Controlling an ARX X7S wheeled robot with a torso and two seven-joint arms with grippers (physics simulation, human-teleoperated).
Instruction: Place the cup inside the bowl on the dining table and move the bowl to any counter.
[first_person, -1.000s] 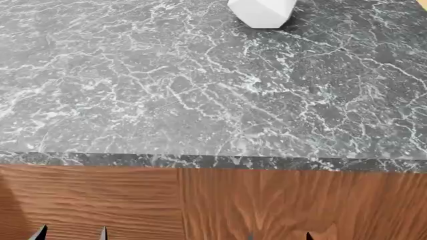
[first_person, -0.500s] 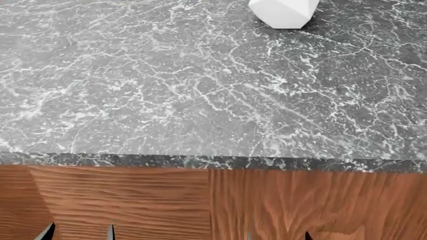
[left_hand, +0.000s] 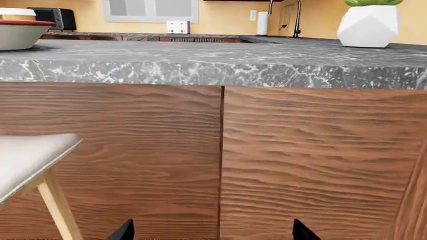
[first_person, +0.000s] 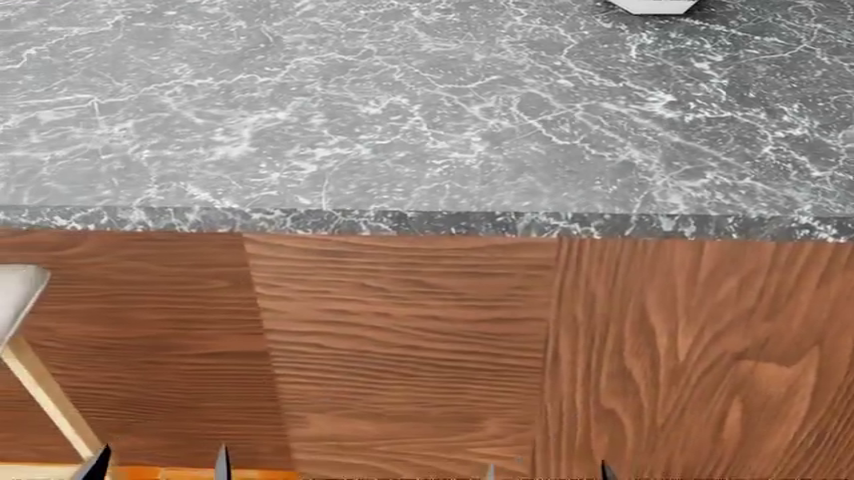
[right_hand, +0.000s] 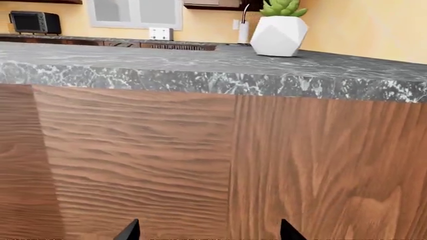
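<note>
In the left wrist view the bowl (left_hand: 15, 36) stands on the dining table (left_hand: 200, 52) at the left, cut off by the picture's edge. It shows a red rim. The cup (left_hand: 16, 14), with its white lid and tan body, rises just above that rim; I cannot tell whether it stands inside the bowl or behind it. My left gripper (left_hand: 213, 232) is open and empty, low in front of the table's wood side. My right gripper (right_hand: 208, 232) is also open and empty, facing the same wood panel (right_hand: 133, 150). In the head view the left gripper (first_person: 158, 468) and right gripper (first_person: 549, 472) show only their tips.
A white faceted planter (right_hand: 279, 32) with a green plant stands on the table's far right part. A pale stool (left_hand: 27, 160) on a light leg stands by my left arm. Behind the table, a counter (left_hand: 133, 35) with a black appliance (right_hand: 30, 22) runs along the yellow wall.
The head view has shifted: the table edge now sits higher, the planter has slid almost out at the upper right, and the stool has come in at the left.
</note>
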